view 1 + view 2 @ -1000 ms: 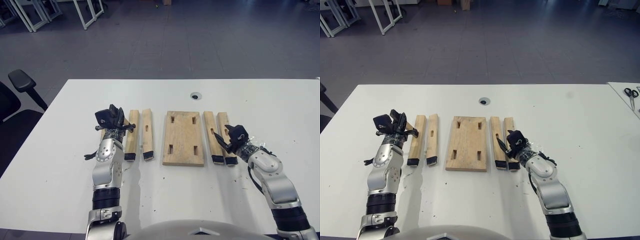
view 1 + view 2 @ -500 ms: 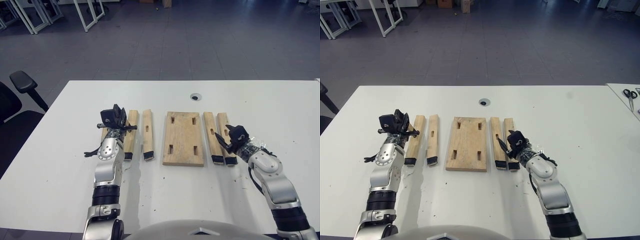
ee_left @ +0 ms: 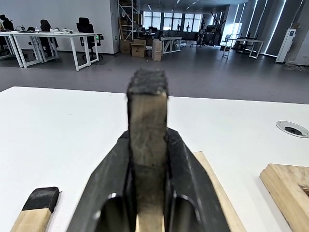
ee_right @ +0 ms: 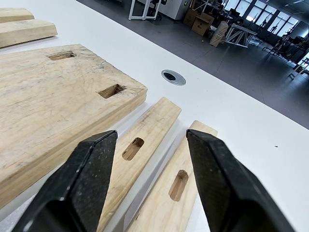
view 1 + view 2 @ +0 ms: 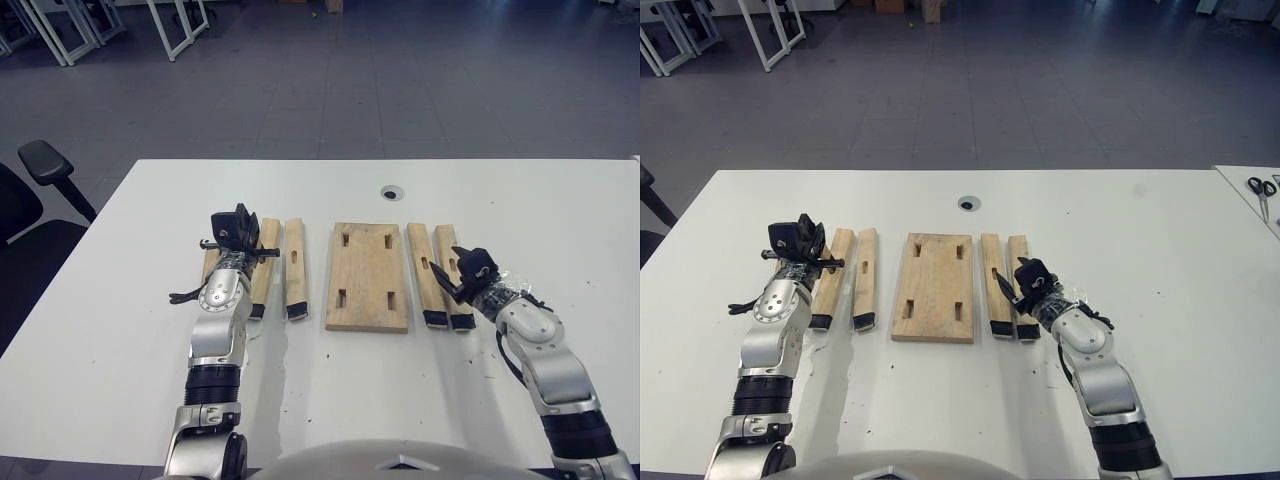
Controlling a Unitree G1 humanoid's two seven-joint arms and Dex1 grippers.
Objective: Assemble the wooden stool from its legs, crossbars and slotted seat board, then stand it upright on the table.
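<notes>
My left gripper (image 5: 237, 232) is clamped on a black-tipped wooden bar (image 3: 147, 111). It sits just left of the two legs (image 5: 265, 265) lying left of the seat board (image 5: 367, 275). My right gripper (image 4: 150, 137) has its fingers apart, low over the near half of the two legs (image 5: 424, 270) right of the board, gripping neither. The board lies flat mid-table (image 5: 520, 200), slots up. Another black-tipped piece (image 3: 35, 212) lies beside my left gripper.

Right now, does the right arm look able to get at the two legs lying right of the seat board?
Probably yes. The right tool hangs open just over those two legs, beside the seat board, and nothing lies on them or in between.
</notes>
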